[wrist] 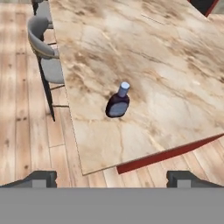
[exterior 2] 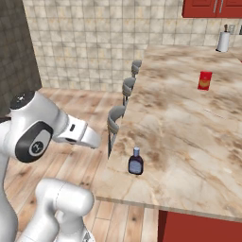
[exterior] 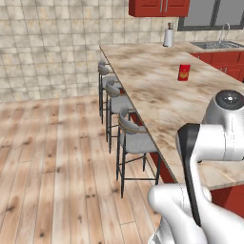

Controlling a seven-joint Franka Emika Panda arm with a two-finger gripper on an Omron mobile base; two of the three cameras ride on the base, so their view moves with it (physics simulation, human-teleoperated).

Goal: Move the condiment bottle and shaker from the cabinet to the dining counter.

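1. From my seat, the small dark navy flask-shaped condiment bottle with the pale blue-grey cap point(wrist: 118, 102) stands upright on the long beige-brown marble worktop of the dining island point(exterior 2: 189, 127), near the corner closest to me. It sits a little in from the edge, so I judge it safe from tipping off.

2. The tool point(wrist: 112, 178) is spread wide with nothing between its tips, and hangs off the end of the island, looking down at the bottle. I read that as the bottle's half of the job done.

3. The grey shaker is nowhere on this worktop that I can find, so I judge it is yet to be fetched.

4. The red wall cabinet with silver bar handles point(exterior: 158, 6) hangs at the far end, above the tall white paper-towel roll point(exterior: 168, 36). Its doors look closed from here.

5. A small red box point(exterior: 184, 72) stands mid-worktop, well apart from the bottle and out of the way.

6. Grey stools point(exterior: 136, 138) line the island's side, tucked against it. I would drive the base wide of them.
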